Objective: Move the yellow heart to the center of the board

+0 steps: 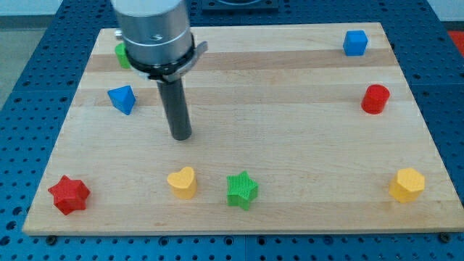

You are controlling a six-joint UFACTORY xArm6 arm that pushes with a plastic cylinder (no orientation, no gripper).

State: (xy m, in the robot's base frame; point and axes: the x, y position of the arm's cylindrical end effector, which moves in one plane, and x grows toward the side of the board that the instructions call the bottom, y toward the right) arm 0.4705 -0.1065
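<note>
The yellow heart [182, 182] lies near the view's bottom edge of the wooden board [290, 123], left of centre. My tip [181, 136] rests on the board just above the heart in the view, a short gap apart, not touching it. The rod rises from the tip to the grey arm end at the view's top left. A green star [242, 190] lies just to the right of the heart.
A red star [69, 194] sits at the bottom left corner. A blue triangular block [122, 98] and a partly hidden green block [122, 55] sit at the upper left. A blue cube [355, 43], a red cylinder [375, 98] and a yellow hexagon [407, 185] stand along the right side.
</note>
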